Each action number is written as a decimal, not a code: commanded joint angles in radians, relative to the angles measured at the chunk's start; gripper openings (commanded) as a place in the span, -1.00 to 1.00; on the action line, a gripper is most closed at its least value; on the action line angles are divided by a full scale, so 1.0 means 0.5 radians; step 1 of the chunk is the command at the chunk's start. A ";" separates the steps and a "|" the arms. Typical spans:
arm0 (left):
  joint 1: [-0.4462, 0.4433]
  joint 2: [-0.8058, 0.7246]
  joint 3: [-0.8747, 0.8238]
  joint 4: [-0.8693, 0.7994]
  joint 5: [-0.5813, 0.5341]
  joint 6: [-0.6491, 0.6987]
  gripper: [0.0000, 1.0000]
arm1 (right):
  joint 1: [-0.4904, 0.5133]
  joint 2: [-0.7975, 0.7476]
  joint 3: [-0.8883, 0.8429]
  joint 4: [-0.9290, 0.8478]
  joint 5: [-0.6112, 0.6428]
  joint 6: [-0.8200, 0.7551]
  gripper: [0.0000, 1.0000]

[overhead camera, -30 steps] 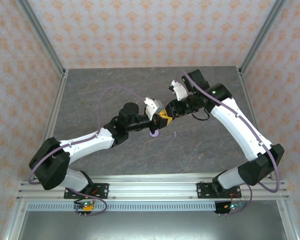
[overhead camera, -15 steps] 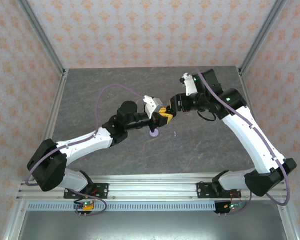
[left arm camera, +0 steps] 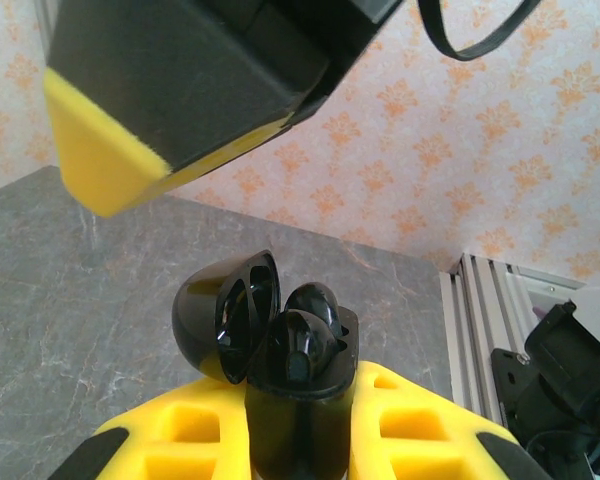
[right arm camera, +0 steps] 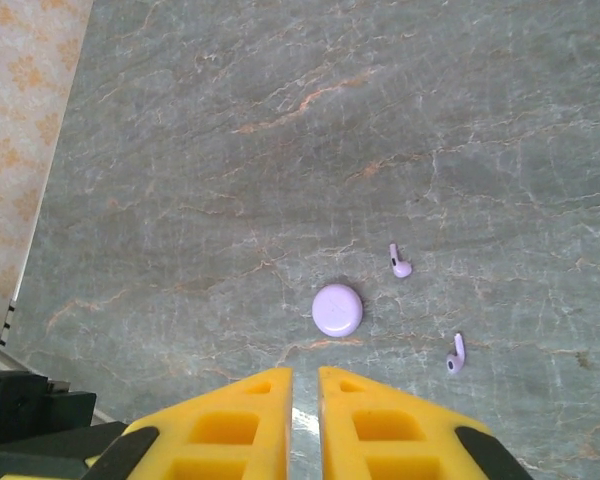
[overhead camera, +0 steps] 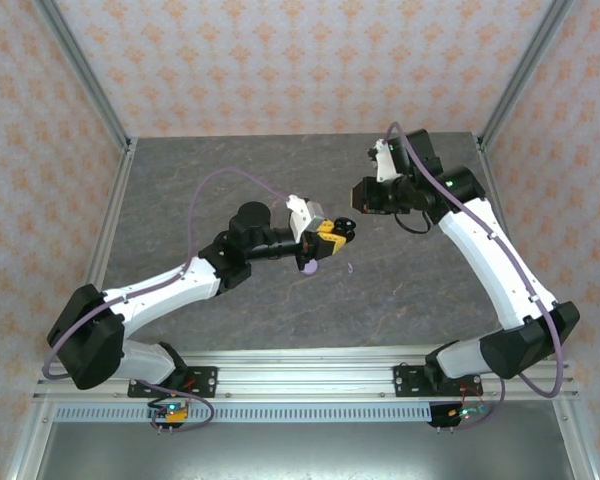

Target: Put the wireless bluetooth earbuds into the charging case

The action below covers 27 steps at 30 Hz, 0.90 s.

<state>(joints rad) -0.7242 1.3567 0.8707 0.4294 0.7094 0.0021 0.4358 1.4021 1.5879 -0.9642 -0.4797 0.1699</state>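
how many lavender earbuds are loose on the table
2. One lavender earbud lies just up and right of the round lavender case in the right wrist view; the other earbud lies farther right and lower. Others may be hidden from this view.

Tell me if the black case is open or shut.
Open: the case has its lid swung back, and two black earbuds sit in its wells.

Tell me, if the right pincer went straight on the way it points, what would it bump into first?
Probably the round lavender case lying on the table, just ahead of the right pincer, though depth is hard to judge.
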 commanded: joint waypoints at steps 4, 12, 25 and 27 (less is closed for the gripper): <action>0.001 -0.053 0.074 -0.061 0.082 0.083 -0.88 | -0.006 0.082 0.043 -0.029 -0.191 0.049 -0.71; 0.000 -0.030 0.100 -0.085 0.021 0.091 -0.89 | 0.016 0.093 0.009 -0.082 -0.345 -0.018 -0.71; 0.000 0.036 0.151 -0.160 -0.194 0.054 -0.89 | 0.080 0.059 -0.069 -0.093 -0.379 -0.039 -0.71; 0.000 0.046 0.162 -0.179 -0.231 0.039 -0.89 | 0.080 0.057 -0.068 -0.090 -0.374 -0.037 -0.71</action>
<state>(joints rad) -0.7269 1.3682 0.9028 0.3386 0.6640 0.0273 0.4595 1.4574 1.5723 -0.9798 -0.6540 0.1646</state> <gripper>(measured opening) 0.191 0.147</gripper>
